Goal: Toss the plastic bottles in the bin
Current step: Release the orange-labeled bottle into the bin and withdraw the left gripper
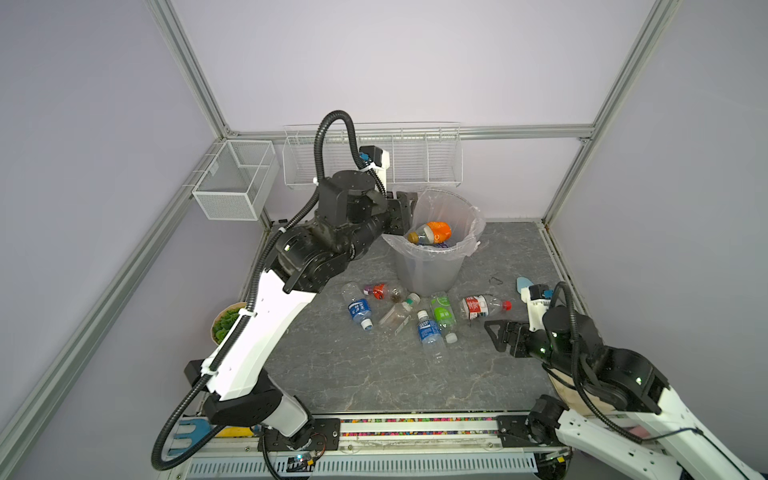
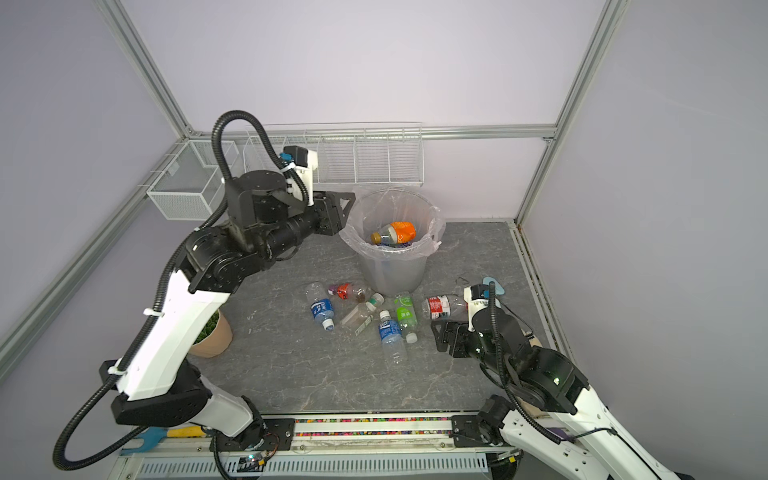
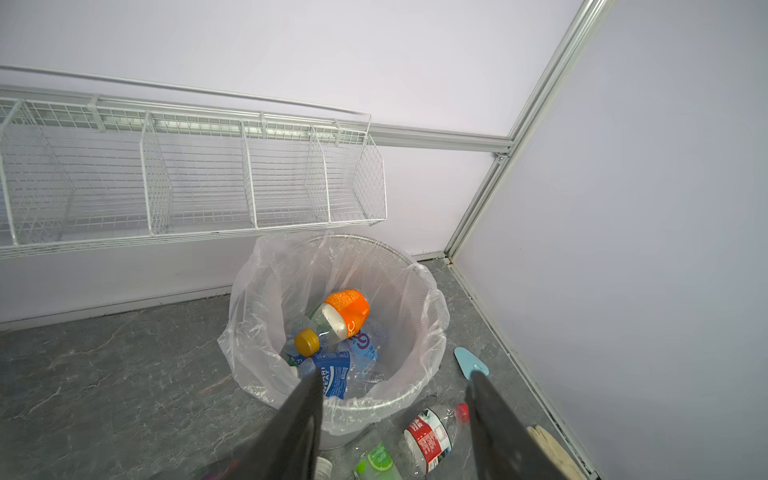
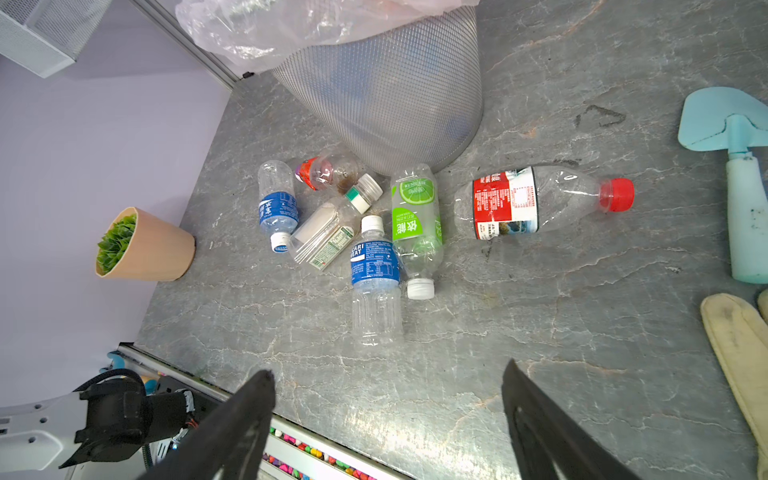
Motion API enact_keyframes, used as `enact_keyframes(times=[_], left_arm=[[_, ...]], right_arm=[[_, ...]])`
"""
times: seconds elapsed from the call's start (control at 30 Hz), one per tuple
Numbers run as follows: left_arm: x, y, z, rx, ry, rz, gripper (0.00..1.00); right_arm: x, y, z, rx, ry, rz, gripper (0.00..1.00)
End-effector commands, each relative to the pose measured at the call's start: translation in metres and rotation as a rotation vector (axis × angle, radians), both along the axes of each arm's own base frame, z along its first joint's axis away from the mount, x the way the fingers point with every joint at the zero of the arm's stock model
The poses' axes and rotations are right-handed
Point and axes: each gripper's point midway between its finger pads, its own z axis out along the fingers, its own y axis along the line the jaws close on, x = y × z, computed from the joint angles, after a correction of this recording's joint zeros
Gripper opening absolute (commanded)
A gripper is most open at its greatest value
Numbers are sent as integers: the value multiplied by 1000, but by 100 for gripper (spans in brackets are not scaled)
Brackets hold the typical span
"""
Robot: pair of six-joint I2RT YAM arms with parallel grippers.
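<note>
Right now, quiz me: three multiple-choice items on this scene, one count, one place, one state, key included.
1. How many plastic bottles lie on the table outside the bin? A two; B ten; C six.
2. Where is the orange-labelled bottle? A on the table; B in the bin; C in the wire basket.
3. The right gripper is: A open, empty; B shut on a bottle; C shut, empty.
Key: 1 C, six lie scattered before the bin; 2 B, it rests atop others inside the bin; 3 A, its fingers stand apart with bare table between.
</note>
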Motion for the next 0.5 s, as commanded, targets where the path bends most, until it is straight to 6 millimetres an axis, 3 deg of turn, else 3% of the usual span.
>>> enact_keyframes(times=[0.0,0.1,0.2,0.3,0.47], left_arm=[[-7,4,-13,11,9,-4,58],[-25,20,-16,-15,-7,-23,62],[-43,38,-32,-36,-6,-30,65],[-60,60,-57,-61,15,-19,70],[-84,94,-120,-58,102,17,75]], right_arm=[[4,6,-15,-39,36,7,88],[7,17,-25,-60,71,44,88],[10,35,-37,-80,117,106,88],[14,53,-53,-111,174,158,88],[22,88,-80,-188,235,231,88]])
